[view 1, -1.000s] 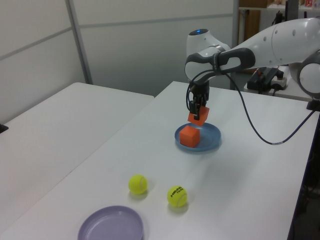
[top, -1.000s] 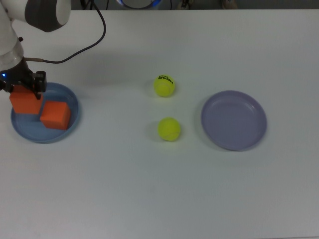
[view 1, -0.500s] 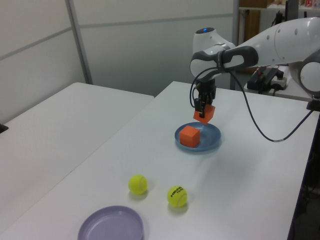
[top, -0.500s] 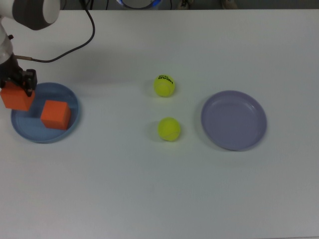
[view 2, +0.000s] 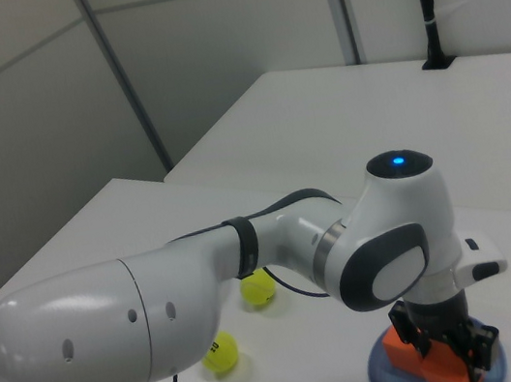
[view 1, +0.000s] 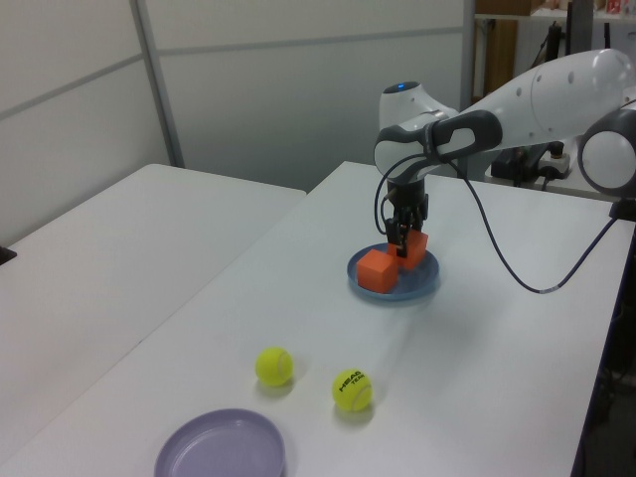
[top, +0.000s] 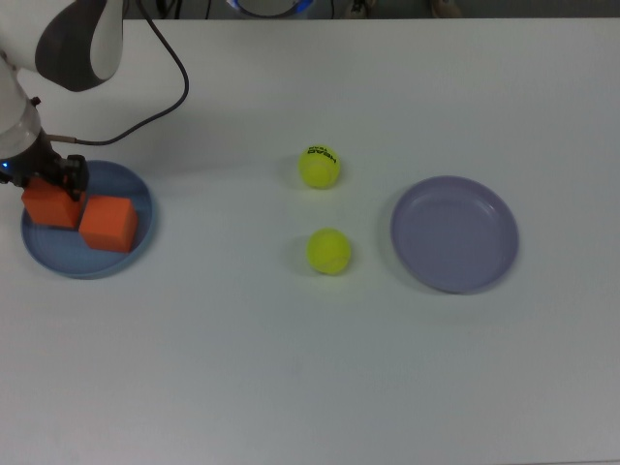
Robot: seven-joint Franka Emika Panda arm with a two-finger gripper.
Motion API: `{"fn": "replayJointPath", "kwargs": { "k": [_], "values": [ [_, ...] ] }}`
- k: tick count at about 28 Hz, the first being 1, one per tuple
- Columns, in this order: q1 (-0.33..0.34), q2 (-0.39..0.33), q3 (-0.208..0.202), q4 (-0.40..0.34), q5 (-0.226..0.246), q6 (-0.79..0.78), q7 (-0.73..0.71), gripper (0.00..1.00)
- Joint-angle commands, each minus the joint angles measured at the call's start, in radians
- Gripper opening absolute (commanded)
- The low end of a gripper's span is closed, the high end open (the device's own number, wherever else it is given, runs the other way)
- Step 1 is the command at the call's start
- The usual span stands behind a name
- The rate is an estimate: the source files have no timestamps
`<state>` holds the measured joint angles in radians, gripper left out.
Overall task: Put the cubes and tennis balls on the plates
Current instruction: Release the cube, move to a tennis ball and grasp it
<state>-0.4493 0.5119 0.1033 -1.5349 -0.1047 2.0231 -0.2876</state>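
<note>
The two-finger black gripper (top: pixel 48 179) pinched a matte orange cube (top: pixel 50 206) over the round blue plate (top: pixel 140 242), its fingers hiding the cube's top; the arm blocked most of the plate in the right view.

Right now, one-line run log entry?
gripper: shut on second cube | over blue plate | first cube plated | tennis balls untouched | lavender plate bare

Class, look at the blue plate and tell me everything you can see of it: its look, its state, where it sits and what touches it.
The blue plate is round and shallow, with a low raised rim and a smooth, matte look. It lies flat on the white table, near the top view's left edge, far from the lavender plate. Two orange cubes are on it: one cube rests free, and beside it the other cube is down on the plate with the gripper shut on it. No tennis ball touches it.
</note>
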Motion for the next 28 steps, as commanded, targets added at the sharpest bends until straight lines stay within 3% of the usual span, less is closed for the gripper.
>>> {"fn": "replayJointPath", "kwargs": {
  "k": [1,10,13,19,21,28],
  "values": [
    [0.003,-0.024,-0.007,0.001,0.026,0.014,0.013,1.0],
    [0.023,-0.107,0.01,-0.001,0.095,0.002,0.015,1.0],
    [0.076,-0.125,0.036,-0.004,0.111,-0.001,0.05,1.0],
    [0.211,-0.115,0.072,-0.004,0.099,0.008,0.226,1.0],
    [0.294,-0.089,0.072,-0.005,0.091,0.014,0.26,1.0],
    [0.451,-0.062,0.072,-0.01,0.091,0.014,0.341,1.0]
  ]
}}
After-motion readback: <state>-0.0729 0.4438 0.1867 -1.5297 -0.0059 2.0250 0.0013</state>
